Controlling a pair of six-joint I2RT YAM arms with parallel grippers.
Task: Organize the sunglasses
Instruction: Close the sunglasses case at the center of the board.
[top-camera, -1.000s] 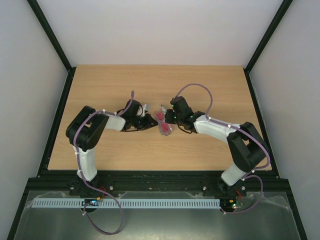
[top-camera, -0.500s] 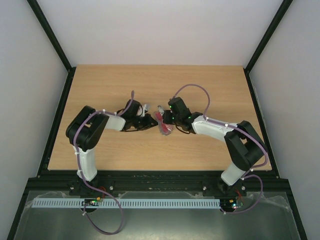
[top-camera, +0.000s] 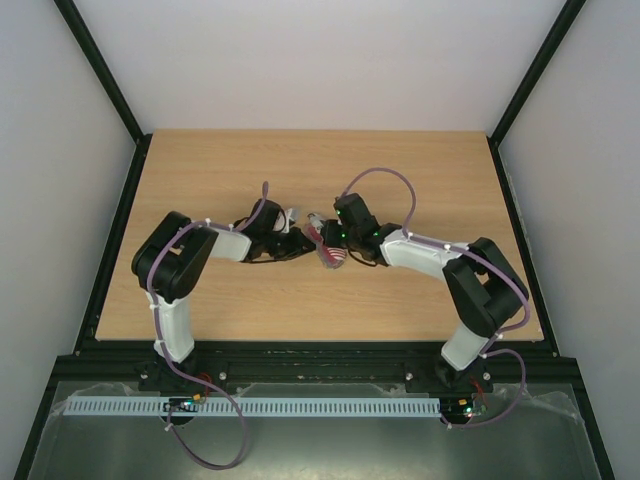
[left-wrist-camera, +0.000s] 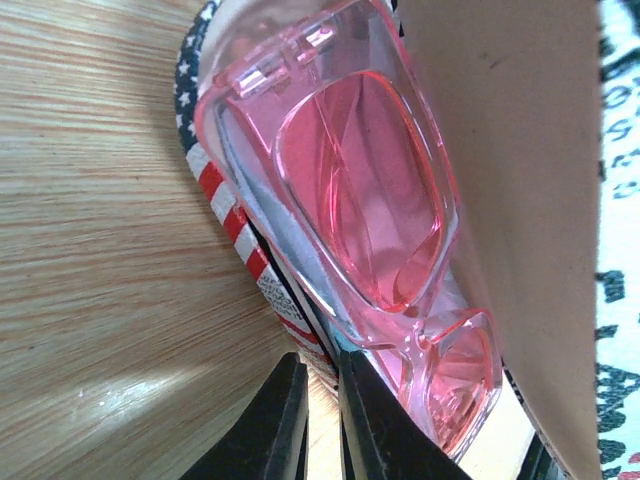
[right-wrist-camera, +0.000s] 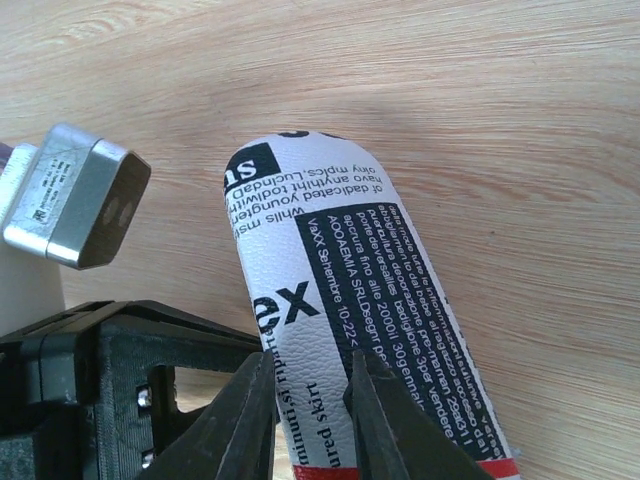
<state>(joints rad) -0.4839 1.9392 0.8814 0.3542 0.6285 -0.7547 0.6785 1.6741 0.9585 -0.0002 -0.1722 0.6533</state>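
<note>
Glossy see-through pink plastic sunglasses (left-wrist-camera: 360, 200), lying inside the open case (left-wrist-camera: 215, 195), at the centre of the wood-grain table (top-camera: 200, 170). Case skin grained like leather: flag stripes and stars along the rim, tan lining inside, white with black print on the rounded lid (right-wrist-camera: 340, 250). Left gripper (left-wrist-camera: 318, 380) at 6 o'clock in its own view, jaws clamped on the case rim. Right gripper (right-wrist-camera: 312, 375) at the lid, jaws opening slightly. Second lens at 5 o'clock only partly visible. Grey metal box (right-wrist-camera: 75, 195) at 9 o'clock, hard to identify.
</note>
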